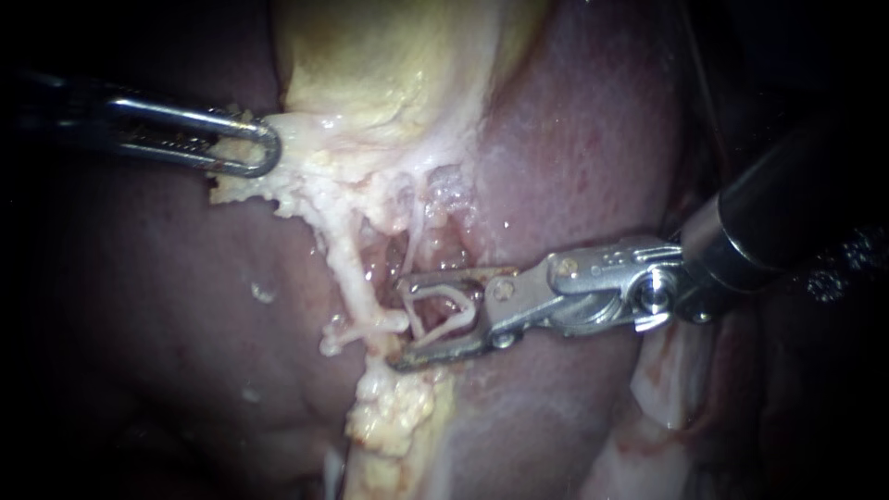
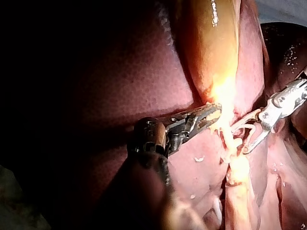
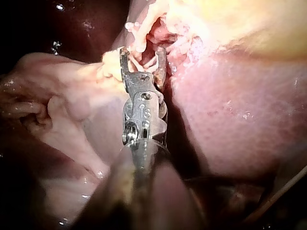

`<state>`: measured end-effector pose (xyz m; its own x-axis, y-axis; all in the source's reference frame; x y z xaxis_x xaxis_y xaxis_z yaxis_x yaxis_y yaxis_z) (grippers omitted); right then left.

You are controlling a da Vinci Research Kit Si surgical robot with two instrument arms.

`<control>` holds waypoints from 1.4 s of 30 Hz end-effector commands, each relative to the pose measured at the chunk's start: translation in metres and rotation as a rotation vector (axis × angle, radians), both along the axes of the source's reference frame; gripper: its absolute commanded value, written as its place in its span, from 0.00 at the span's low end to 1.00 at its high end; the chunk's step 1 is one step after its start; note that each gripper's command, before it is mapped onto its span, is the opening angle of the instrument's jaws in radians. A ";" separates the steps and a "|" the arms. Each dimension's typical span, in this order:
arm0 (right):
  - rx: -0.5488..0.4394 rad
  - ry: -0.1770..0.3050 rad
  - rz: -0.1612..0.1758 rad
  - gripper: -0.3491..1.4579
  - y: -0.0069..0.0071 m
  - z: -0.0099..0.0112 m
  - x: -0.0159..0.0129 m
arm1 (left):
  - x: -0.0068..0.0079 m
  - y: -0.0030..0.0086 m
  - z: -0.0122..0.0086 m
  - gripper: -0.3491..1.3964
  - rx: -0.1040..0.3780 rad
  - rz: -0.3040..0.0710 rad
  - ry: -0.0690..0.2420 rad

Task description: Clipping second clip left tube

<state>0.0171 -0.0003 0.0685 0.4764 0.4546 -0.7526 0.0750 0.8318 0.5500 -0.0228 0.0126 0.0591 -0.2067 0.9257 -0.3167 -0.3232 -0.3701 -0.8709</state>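
— Left instrument (image 1: pixel 264 148) first: what does it hold?

— It comes in from the left, and its jaws are clenched on pale tissue (image 1: pixel 306 153) at the lower edge of the gallbladder (image 1: pixel 370 65).

— And the left tube (image 1: pixel 347 268)?

— It runs down from that pale tissue, a whitish cord lying over the liver (image 1: pixel 574 148), and ends in a yellowish lump lower down. A thinner strand hangs just to its right.

— Now the right instrument (image 1: pixel 401 319)?

— It comes in from the right. Its jaws stand wide apart, and I carry a white clip (image 1: pixel 443 293) between them, touching both jaws and itself spread open.

— Where are the jaws relative to the tube?

— Their tips lie just beside it, on its right side, about halfway down the cord. In my right wrist view pale strands show between the jaws, but I cannot tell whether the tube itself is inside them.
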 end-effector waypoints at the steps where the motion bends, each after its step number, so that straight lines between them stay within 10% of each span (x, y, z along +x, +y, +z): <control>1: 0.000 0.000 0.000 0.46 0.0000 0.0000 0.0000 | 0.0000 0.0000 0.0000 0.00 0.000 0.000 0.000; 42: 0.052 0.068 0.018 0.47 0.0000 -0.0027 -0.0005 | 0.0000 0.0000 -0.0001 0.00 0.000 0.000 0.000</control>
